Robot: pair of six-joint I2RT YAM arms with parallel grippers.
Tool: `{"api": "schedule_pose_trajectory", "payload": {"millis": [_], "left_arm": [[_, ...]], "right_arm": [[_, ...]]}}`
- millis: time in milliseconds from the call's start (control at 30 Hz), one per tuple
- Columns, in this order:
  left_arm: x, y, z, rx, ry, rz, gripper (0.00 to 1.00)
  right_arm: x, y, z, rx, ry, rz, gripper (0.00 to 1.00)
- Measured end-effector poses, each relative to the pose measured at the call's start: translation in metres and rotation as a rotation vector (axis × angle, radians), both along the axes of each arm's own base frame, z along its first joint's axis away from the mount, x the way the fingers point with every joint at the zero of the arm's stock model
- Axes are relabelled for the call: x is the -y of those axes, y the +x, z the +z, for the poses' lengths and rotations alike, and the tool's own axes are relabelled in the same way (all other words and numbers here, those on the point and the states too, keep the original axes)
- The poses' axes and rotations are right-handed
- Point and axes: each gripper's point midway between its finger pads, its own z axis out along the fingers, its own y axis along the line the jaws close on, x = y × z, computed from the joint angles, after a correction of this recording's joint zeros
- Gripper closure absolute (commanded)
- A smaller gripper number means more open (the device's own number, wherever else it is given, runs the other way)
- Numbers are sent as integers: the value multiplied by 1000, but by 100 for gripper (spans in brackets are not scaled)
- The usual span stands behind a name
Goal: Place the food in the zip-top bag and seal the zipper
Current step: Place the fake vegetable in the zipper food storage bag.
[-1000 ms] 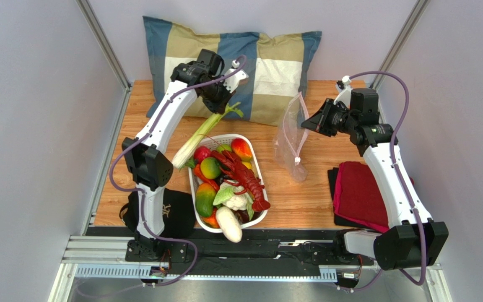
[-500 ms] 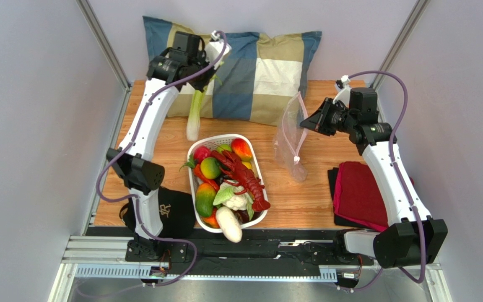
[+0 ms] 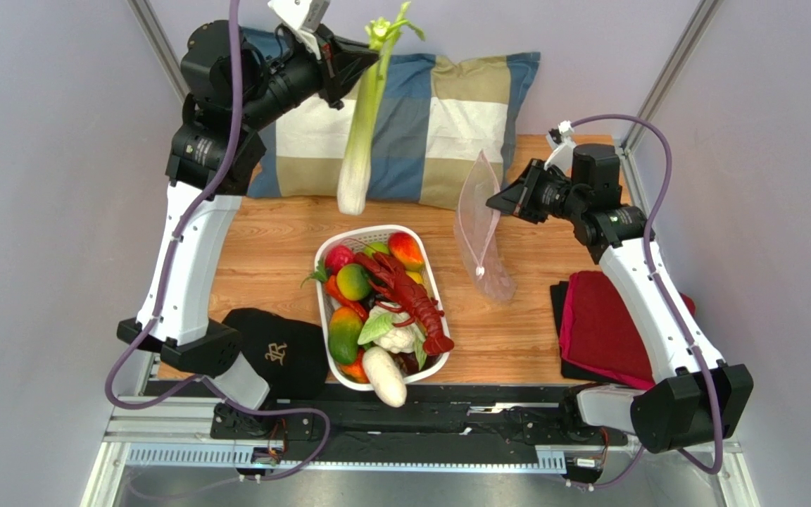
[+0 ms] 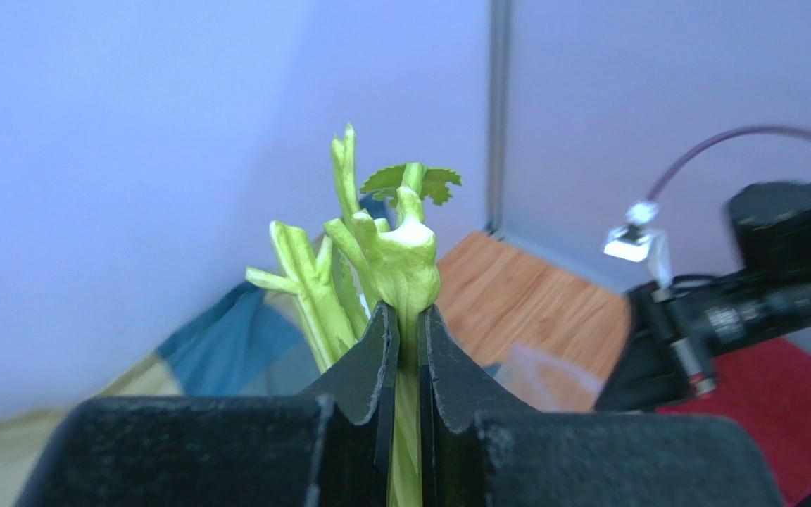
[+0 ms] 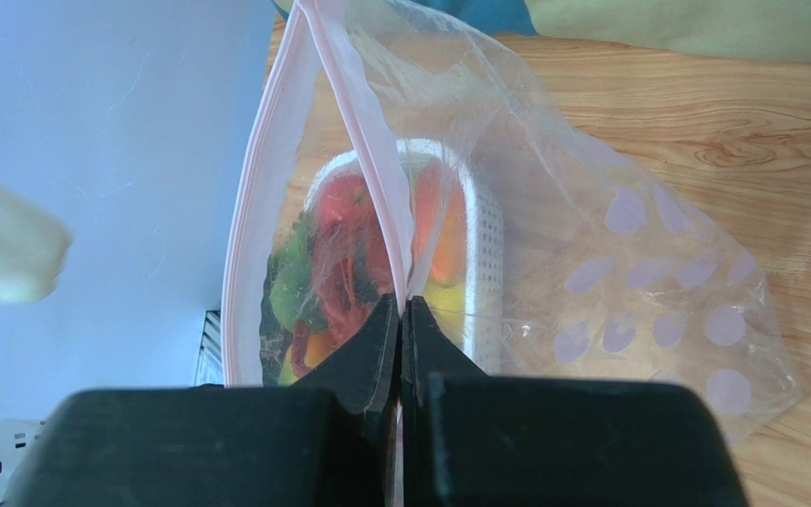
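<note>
Desk (image 3: 272,243) boards of pale wood carried everything, with a checked pillow (image 3: 452,116) lying across the far edge. A white slotted basket (image 3: 433,277) sat near the middle, heaped with toy produce (image 3: 352,283). A folded red cloth (image 3: 605,327) lay at the right near corner and a black cap (image 3: 272,354) at the left near edge. The zip-top bag (image 3: 479,232) hung to the right of the basket, its bottom resting on the desk and its mouth raised and parted. The stalk (image 3: 362,127) hung upright in the air beyond the basket, leafy end up and white base down, left of the bag and apart from it. The left gripper (image 3: 362,55) was closed tightly on the stalk just below its leaves, as the left wrist view showed. The right gripper (image 3: 494,201) was pinched closed on one lip of the bag's mouth, right on the pink zipper (image 5: 362,158), while the other lip hung free beside it.
</note>
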Motion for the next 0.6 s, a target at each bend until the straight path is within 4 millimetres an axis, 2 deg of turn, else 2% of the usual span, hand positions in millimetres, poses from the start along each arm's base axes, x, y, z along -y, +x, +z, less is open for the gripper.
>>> {"api": "schedule_pose_trajectory", "payload": {"millis": [33, 133, 300, 433, 600], "left_arm": [[11, -11, 13, 27, -37, -48, 100], [36, -33, 33, 67, -106, -156, 100], [69, -58, 48, 83, -178, -278, 100], [93, -60, 48, 73, -217, -333, 100], [126, -49, 39, 14, -256, -379, 100]], "right_arm": [[-2, -1, 0, -1, 0, 1, 100], [-6, -2, 0, 3, -2, 8, 100], [-12, -3, 3, 8, 6, 16, 100], [-16, -4, 4, 4, 18, 22, 100], [-22, -6, 7, 4, 33, 31, 100]]}}
